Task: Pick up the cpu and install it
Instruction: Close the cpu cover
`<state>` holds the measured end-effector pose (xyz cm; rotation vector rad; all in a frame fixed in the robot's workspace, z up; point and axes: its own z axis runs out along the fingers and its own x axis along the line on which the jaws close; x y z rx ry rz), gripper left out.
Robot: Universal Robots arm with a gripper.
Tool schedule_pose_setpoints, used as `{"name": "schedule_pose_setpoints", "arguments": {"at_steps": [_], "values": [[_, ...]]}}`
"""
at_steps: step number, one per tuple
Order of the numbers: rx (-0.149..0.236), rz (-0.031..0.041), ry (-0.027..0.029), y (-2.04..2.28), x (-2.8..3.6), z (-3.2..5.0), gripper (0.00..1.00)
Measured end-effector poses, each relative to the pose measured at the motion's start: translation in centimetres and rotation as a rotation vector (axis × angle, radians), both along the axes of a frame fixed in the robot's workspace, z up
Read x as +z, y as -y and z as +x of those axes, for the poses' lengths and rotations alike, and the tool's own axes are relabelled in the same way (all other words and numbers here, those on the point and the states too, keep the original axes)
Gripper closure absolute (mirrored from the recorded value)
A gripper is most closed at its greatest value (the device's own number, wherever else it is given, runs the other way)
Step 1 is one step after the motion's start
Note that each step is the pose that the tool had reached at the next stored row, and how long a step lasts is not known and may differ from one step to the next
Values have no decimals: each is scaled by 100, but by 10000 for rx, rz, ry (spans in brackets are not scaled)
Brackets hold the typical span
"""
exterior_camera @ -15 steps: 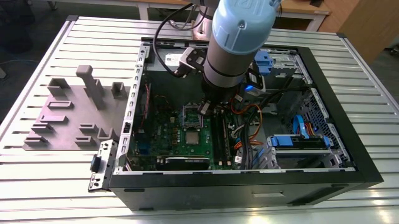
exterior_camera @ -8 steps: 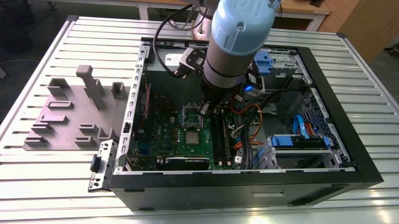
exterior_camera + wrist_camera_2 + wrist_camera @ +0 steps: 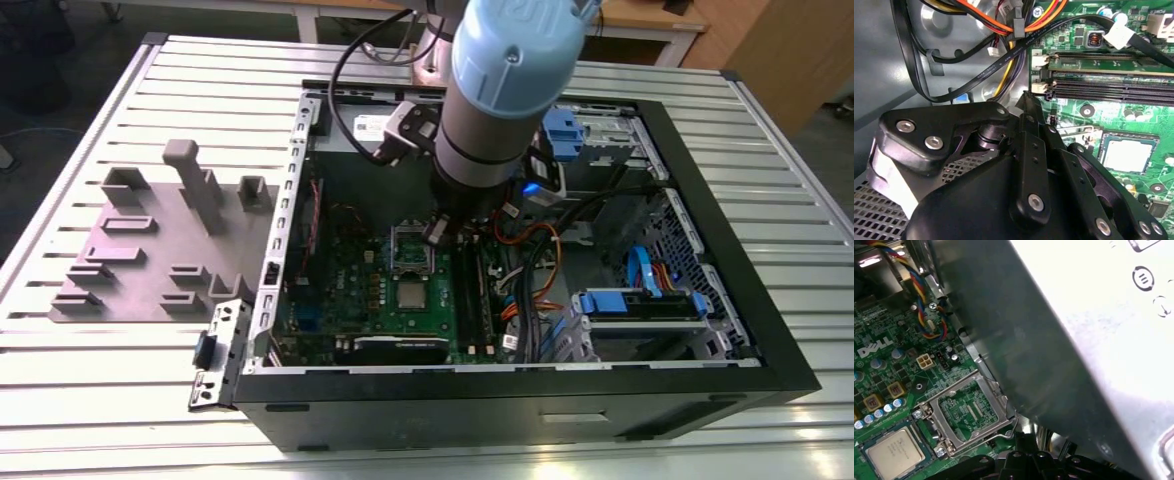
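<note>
The cpu (image 3: 412,291) lies flat in its socket on the green motherboard (image 3: 350,290) inside the open computer case (image 3: 694,200), its silver-grey top facing up; in the exterior view it sits just below the pincer (image 3: 438,232), nearer the front edge of the case, and apart from the pincer's tip. In both wrist views the chip shows the same pale metal lid (image 3: 1126,154) (image 3: 895,452) seated within the dark socket border. The socket frame (image 3: 970,412) stands raised and open between the pincer and the chip, its wire lever resting along one edge, and the pincer's black linkage (image 3: 1029,462) hangs just beside that frame. The pincer is pressed together: the second wrist view shows its black bolted links (image 3: 1029,165) drawn to a narrow point near the memory slots (image 3: 1114,90). Nothing is seen held in it. Bundled cables (image 3: 1004,30), black, orange and yellow, run to the exterior view's right of the pincer. The case rests on a slatted metal table (image 3: 107,380), with a grey fixture block (image 3: 147,250) well off to the exterior view's left of the pincer.
</note>
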<state>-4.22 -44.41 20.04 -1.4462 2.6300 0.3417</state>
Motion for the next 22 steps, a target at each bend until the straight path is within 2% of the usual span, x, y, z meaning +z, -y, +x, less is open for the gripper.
{"name": "schedule_pose_setpoints", "arguments": {"at_steps": [10, 22], "values": [[-37, -1, -1, -5, -24, -35, 89], [-36, -3, -1, -4, -9, -75, 89]]}}
